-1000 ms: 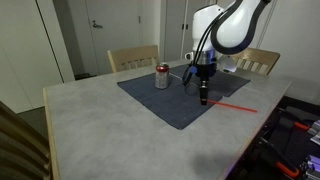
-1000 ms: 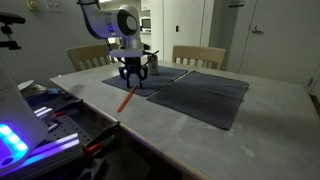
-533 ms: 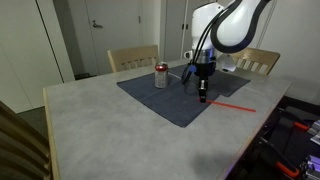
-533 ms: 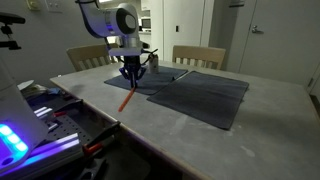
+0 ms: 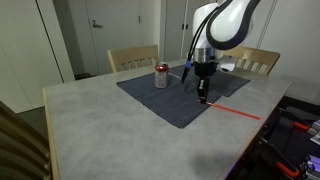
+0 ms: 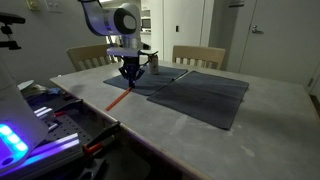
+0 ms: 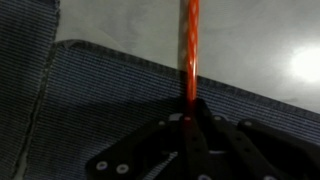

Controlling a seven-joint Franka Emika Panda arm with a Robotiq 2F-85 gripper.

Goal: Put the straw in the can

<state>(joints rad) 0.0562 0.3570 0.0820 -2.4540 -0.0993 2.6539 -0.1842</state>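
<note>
The straw (image 5: 236, 111) is thin and red-orange, and it runs from the gripper out over the mat's edge onto the bare table. In the wrist view the straw (image 7: 190, 50) goes straight up the picture from between the fingers. My gripper (image 5: 203, 98) is shut on the straw's near end, low over the dark mat (image 5: 170, 100). In both exterior views the straw (image 6: 118, 96) slopes down and away from the gripper (image 6: 128, 82). The can (image 5: 162, 76), silver with a red top, stands upright on the mat, apart from the gripper.
The grey table (image 5: 100, 130) carries the dark mat near its far side. Two wooden chairs (image 5: 133, 58) stand behind it. A bench with lit equipment (image 6: 30, 125) sits beside the table's edge near the straw's free end.
The jaws have closed from open onto the straw's end. The gripper has moved slightly on the level, and the straw has shifted a little with it.
</note>
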